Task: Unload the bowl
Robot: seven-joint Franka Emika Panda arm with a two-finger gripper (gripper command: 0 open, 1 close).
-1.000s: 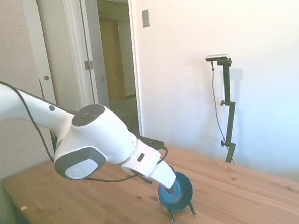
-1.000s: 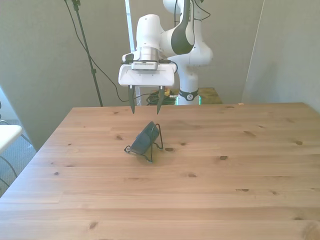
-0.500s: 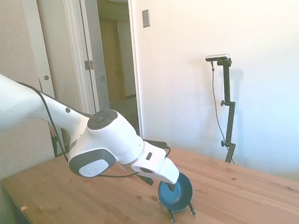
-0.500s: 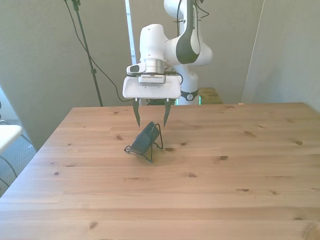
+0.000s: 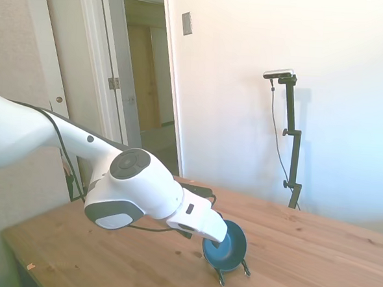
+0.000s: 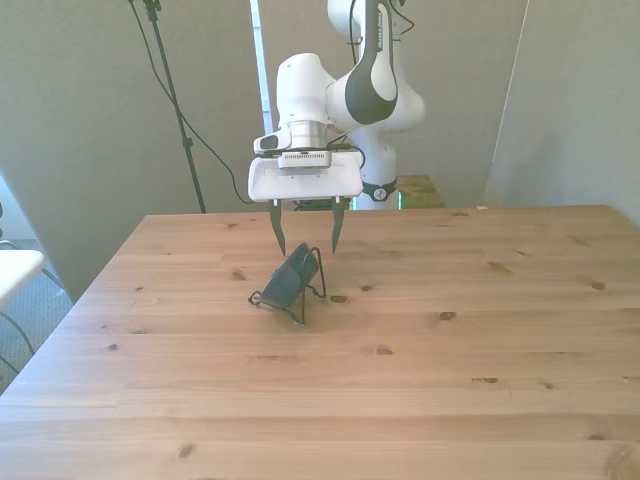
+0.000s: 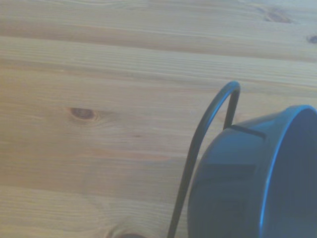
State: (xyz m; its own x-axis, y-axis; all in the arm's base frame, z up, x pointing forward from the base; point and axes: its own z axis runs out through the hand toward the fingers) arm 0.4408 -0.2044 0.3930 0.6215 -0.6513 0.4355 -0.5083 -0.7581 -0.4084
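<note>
The bowl [image 6: 289,276] stands on edge, tilted, in a thin black wire stand [image 6: 303,300] on the wooden table [image 6: 420,400], toward the front view's left and in the far half of the tabletop. It is dark teal-blue, round and shallow, with a smooth plastic-like surface; the side view shows its hollow face [image 5: 225,244], in which nothing can be seen. In the wrist view the bowl's [image 7: 247,188] rim reads as a thin lighter edge, and a curved loop of the wire stand [image 7: 208,124] rises against its outer wall, touching it. The stand's small feet [image 5: 221,280] rest on the table in the side view.

The gripper [image 6: 306,237] hangs just above and slightly behind the bowl, its two dark, slender fingers [image 6: 279,232] pointing down and spread apart, with nothing between them. The fingertips sit near the bowl's upper rim without touching it. The gripper's body is a flat white block on the white arm [image 5: 130,192].

The table is pale wood in long planks with dark knots [image 7: 81,113] and visible grain.
</note>
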